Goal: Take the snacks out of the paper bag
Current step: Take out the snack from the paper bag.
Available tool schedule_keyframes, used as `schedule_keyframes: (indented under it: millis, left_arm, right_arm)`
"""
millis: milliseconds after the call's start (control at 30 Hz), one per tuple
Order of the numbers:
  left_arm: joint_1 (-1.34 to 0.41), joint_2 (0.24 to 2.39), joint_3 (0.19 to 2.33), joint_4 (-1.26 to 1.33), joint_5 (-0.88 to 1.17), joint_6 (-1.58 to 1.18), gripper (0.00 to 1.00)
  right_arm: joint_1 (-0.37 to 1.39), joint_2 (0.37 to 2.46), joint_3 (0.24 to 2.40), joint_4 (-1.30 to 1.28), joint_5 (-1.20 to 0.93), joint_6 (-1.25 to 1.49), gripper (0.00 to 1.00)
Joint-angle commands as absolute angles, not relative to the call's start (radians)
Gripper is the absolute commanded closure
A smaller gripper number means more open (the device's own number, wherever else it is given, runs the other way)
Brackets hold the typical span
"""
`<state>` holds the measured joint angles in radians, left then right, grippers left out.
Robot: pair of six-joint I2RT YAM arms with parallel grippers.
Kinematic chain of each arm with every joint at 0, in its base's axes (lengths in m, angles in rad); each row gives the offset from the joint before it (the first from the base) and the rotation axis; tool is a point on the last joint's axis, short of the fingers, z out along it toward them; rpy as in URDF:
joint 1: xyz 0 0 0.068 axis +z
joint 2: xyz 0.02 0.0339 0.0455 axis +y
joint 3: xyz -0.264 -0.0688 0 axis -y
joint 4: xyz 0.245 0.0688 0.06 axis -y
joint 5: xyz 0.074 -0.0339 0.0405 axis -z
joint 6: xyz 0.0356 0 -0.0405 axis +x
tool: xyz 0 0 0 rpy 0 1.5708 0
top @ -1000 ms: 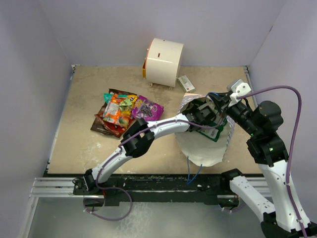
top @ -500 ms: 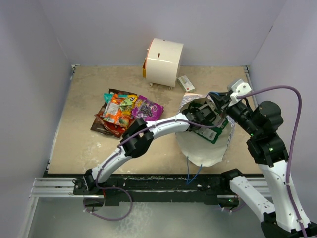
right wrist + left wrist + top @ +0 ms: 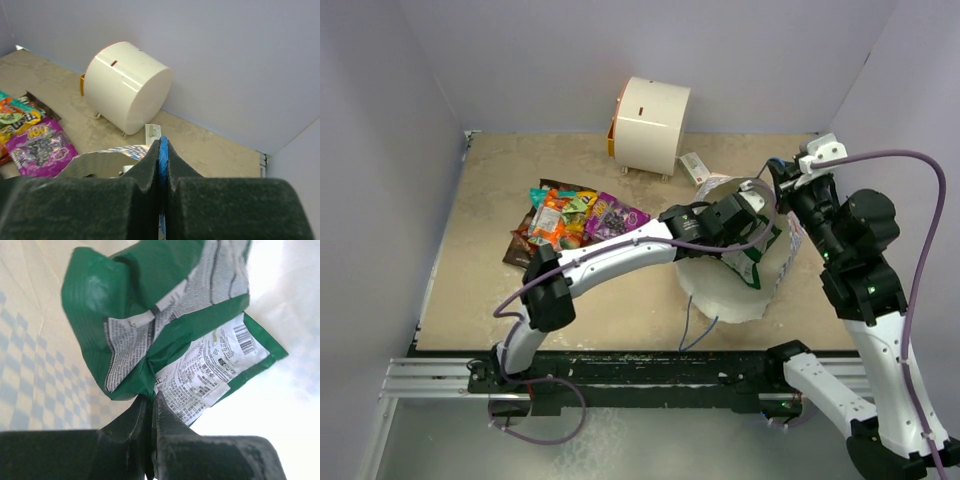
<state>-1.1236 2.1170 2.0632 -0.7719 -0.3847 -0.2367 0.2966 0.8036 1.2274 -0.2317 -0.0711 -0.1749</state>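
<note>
The white paper bag [image 3: 732, 292] with blue checks stands open at right centre. My left gripper [image 3: 750, 222] reaches into its mouth and is shut on the corner of a green-and-white snack packet [image 3: 175, 335], which hangs inside the bag [image 3: 35, 365]. The packet also shows in the top view [image 3: 748, 262]. My right gripper [image 3: 782, 183] is shut on the bag's blue string handle [image 3: 163, 150] and holds the bag's far rim up. Several snacks lie in a pile [image 3: 570, 225] on the table to the left, with the purple packet [image 3: 37, 147] nearest the bag.
A white cylindrical appliance [image 3: 650, 122] stands at the back wall, also in the right wrist view [image 3: 125, 85]. A small white box [image 3: 696, 166] lies beside it near the bag. A second blue handle [image 3: 692, 325] hangs over the table's front edge.
My left gripper has pulled back and up with the green-and-white packet, the elbow swinging left. My right gripper has lifted the handle up and back, raising the bag's rim.
</note>
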Motion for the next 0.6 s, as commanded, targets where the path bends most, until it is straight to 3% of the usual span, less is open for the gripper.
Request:
schedule_keyframes:
  millis: [0, 567]
  left_arm:
    - [-1.169, 1.999, 2.053, -0.794, -0.305, -0.279, 1.0]
    - [-1.183, 1.646, 2.092, -0.922, -0.258, -0.283, 1.0]
  right_arm:
    - [0.301, 0.834, 1.293, -0.166, 0.038, -0.18, 1.0]
    - [0.301, 0.872, 1.3, -0.239, 0.182, -0.226, 1.0]
